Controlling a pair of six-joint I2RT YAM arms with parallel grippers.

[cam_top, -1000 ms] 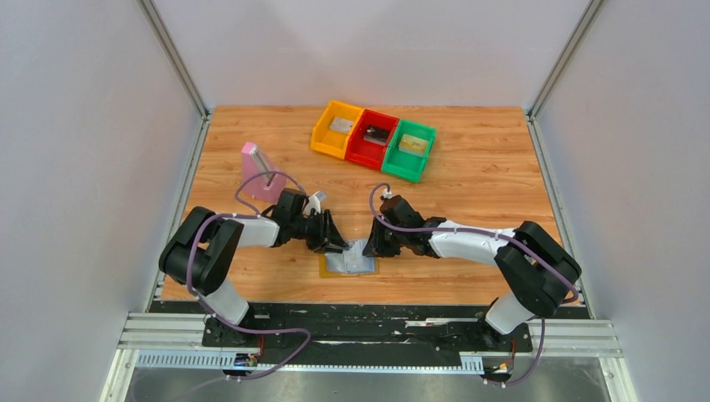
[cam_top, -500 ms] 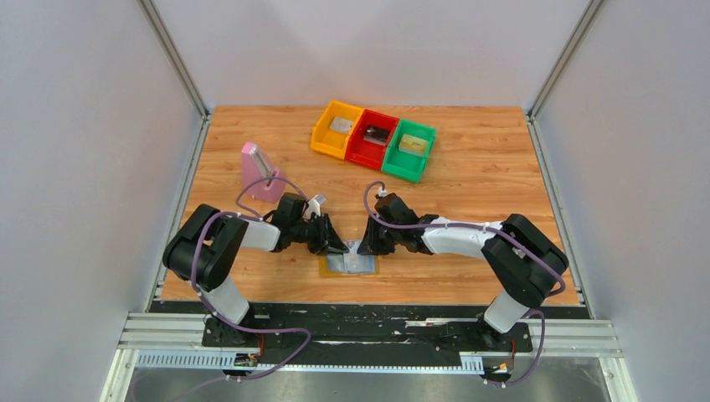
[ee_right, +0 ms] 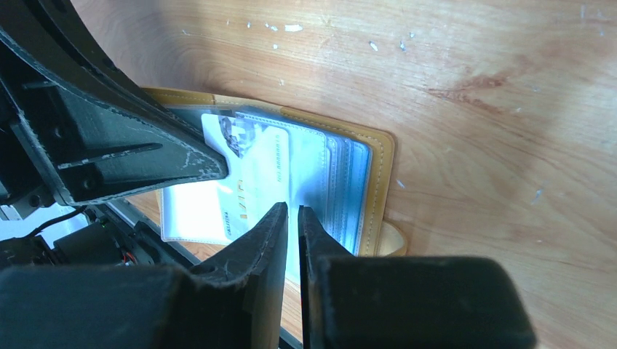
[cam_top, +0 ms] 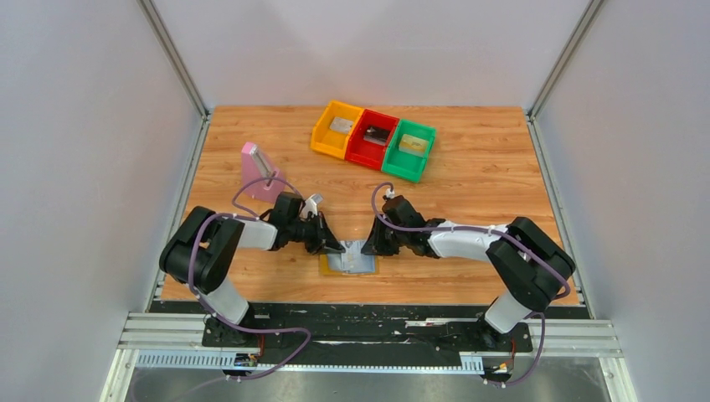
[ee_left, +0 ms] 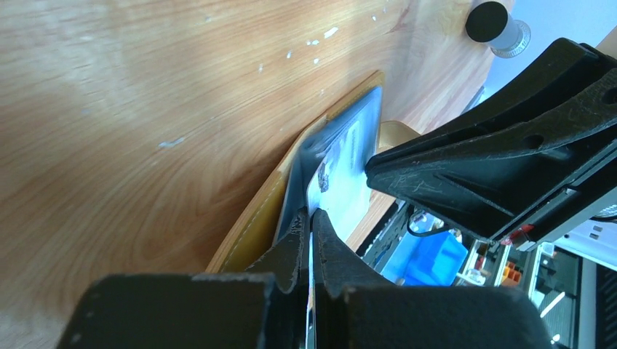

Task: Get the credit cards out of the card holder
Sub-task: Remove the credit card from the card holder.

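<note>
The card holder (cam_top: 349,268) lies open near the table's front edge, mustard-tan outside (ee_left: 258,214) and light blue with clear sleeves inside (ee_right: 342,182). Its tan tab (ee_right: 396,240) lies on the wood. A silver-grey credit card (ee_right: 258,171) sticks partway out of a sleeve. My left gripper (cam_top: 335,245) is shut on the edge of this card (ee_left: 342,182), with a thin pale edge pinched between the jaws at their tips (ee_left: 311,218). My right gripper (cam_top: 371,246) is shut, its tips (ee_right: 291,211) down on the sleeves beside the card. The two grippers nearly meet over the holder.
Yellow (cam_top: 322,131), red (cam_top: 358,147) and green (cam_top: 393,161) bins stand in a row at the back, each with a card inside. A pink block (cam_top: 255,177) stands at the left, behind the left arm. The table's front edge is just beyond the holder.
The left gripper has closed. The right gripper shifted left, then back. The holder stays in place.
</note>
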